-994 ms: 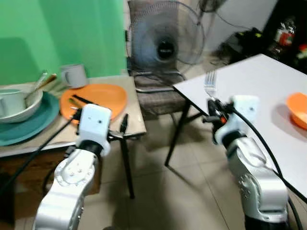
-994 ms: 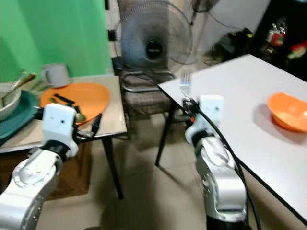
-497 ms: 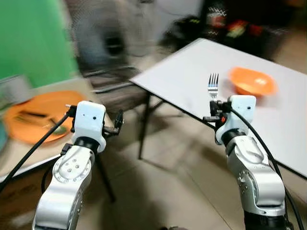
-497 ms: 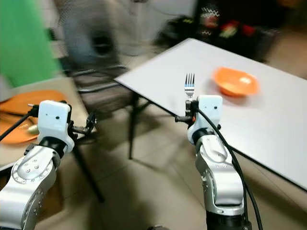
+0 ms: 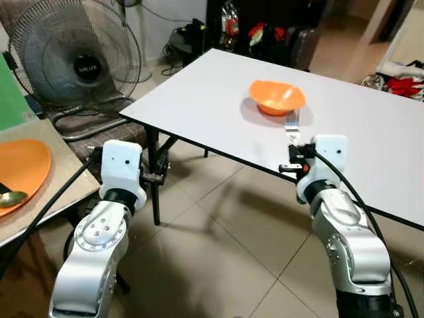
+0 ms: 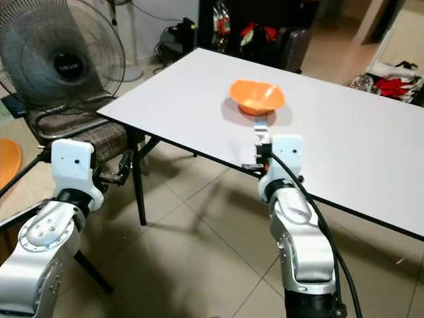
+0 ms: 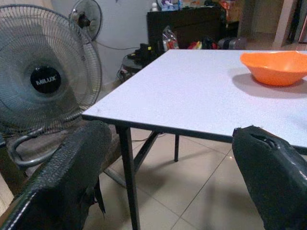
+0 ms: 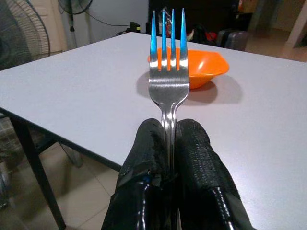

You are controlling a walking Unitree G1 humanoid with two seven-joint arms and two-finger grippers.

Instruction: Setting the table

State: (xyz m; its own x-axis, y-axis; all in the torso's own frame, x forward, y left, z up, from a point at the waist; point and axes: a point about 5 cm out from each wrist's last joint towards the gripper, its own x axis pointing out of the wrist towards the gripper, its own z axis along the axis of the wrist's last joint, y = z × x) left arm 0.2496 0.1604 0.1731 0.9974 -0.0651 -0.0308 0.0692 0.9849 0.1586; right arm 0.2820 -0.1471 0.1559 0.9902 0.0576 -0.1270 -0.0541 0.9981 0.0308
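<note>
Orange plate on side bench at far left; fan behind. Left end effector fingers spread, empty, over floor. White bench carries orange bowl. Right end effector clamped on upright fork at bench edge, just before bowl. View has swung since earlier frame; blur gone.

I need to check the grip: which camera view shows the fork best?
The right wrist view: the fork stands close and sharp, tines up, its handle pinched in the right end effector. Both eye views show it small, before the orange bowl.
</note>
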